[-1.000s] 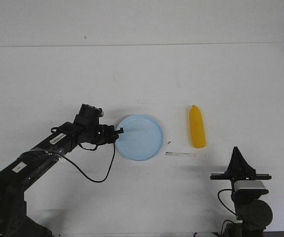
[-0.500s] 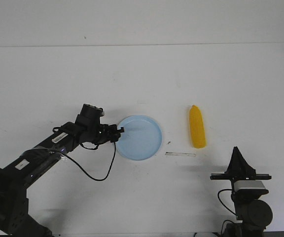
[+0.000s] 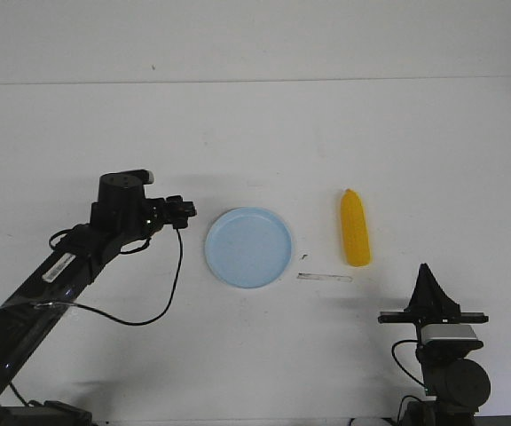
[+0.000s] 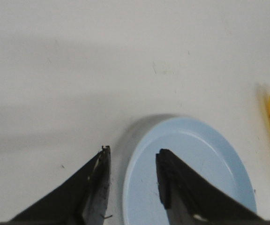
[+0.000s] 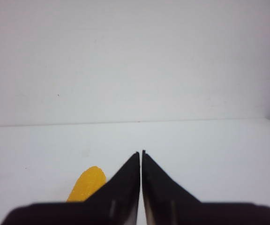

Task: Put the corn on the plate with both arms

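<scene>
Plate: the plate (image 3: 249,248) lay flat on the counter (image 3: 255,133), about midway between its left and right edges and somewhat nearer the front edge; empty, nothing on it.

Corn: the corn (image 3: 355,228) lay on the counter toward the right edge, well apart from the plate, lengthwise front to back with its tapered end pointing to the far edge. Not yet touched by either arm.

Left jaws: the left gripper (image 3: 182,211) hung just beside the plate's left rim, clear of it. The left wrist view showed the jaws (image 4: 132,176) spread, gripping nothing, with the plate's rim (image 4: 128,159) lying below the gap.

Right jaws: the right gripper (image 3: 426,275) was parked near the front right corner of the counter, pointing up, jaws pressed together on nothing (image 5: 141,157). The corn's end (image 5: 86,183) showed beyond them.

Why so (judgement): the plate looked set where the right arm could reach it with the corn; the left arm seemed to have finished its share and was making room.

Change from earlier frames: a second ago the left jaws were at the plate's left rim, apparently gripping it. Since then the plate had shifted a little leftward, the jaws had let go, and the arm had pulled back and risen. Corn and right arm unchanged.

Small tape strip: a strip (image 3: 324,278) lay between plate and corn, toward the front.
</scene>
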Robot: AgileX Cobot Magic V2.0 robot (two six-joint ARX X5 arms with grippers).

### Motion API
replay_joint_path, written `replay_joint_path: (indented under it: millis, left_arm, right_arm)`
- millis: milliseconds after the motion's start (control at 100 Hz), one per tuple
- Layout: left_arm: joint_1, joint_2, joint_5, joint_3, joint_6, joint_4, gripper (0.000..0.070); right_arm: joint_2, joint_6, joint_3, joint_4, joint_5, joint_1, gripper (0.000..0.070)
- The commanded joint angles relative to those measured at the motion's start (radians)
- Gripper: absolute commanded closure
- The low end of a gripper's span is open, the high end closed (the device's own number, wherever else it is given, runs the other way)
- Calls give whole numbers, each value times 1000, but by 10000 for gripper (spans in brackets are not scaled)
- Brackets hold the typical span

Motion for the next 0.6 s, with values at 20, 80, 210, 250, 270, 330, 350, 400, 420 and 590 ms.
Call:
replay_joint_path:
  millis: [20, 80, 210, 250, 270, 330, 350, 400, 420, 590]
  left_arm:
    - [18, -59, -23, -52, 89, 78, 700]
    - [35, -111, -35, -110, 116, 153, 699]
    - [80, -234, -64, -251, 156, 304, 699]
    - [95, -274, -76, -297, 169, 350, 699]
    - [101, -296, -84, -319, 175, 369, 699]
    - [118, -363, -127, -385, 214, 424, 699]
    - [123, -385, -144, -407, 232, 439, 699]
    - [135, -446, -185, -457, 280, 470, 699]
    - [139, -469, -201, -477, 301, 480, 699]
    - [189, -686, -243, -618, 391, 498, 699]
  right_arm:
    - [2, -1, -1, 10, 0, 0, 694]
    - [2, -1, -1, 10, 0, 0, 694]
    - [2, -1, -1, 10, 0, 0, 694]
    - [2, -1, -1, 10, 0, 0, 694]
    - [2, -1, -1, 10, 0, 0, 694]
    - [2, -1, -1, 10, 0, 0, 694]
    - [2, -1, -1, 10, 0, 0, 694]
    - [2, -1, -1, 10, 0, 0, 694]
    - [2, -1, -1, 10, 0, 0, 694]
    - [2, -1, -1, 10, 0, 0, 694]
